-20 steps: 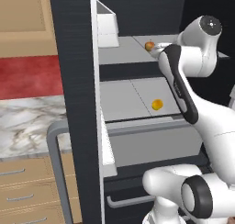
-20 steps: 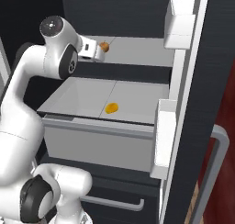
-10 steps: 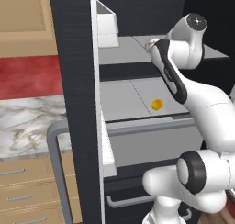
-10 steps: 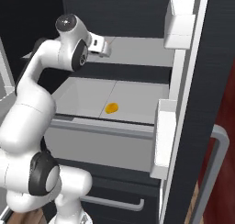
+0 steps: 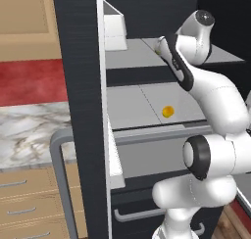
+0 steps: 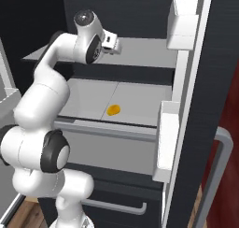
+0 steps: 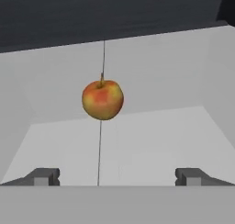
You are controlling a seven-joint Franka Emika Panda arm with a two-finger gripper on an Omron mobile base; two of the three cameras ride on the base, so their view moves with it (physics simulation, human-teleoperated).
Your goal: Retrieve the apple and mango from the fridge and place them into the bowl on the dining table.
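Two fruits sit inside the open black fridge (image 6: 135,7): the apple (image 7: 103,99) on the flat grey upper shelf (image 6: 140,52), the smaller yellow-orange mango (image 6: 113,110) on the shelf below. The gripper (image 7: 114,176), jaws fully apart and empty, faces the apple. Judged firm, light, smooth and round, it should be gripped across its widest middle.

Apple (image 7: 103,99) on upper fridge (image 5: 78,61) shelf, mango (image 5: 167,111) seemingly below

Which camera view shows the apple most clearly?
The hand view: the apple stands whole on the grey shelf, centred ahead of the open pincer. The left base view shows just a sliver beside the arm; in the right base view I cannot make it out.
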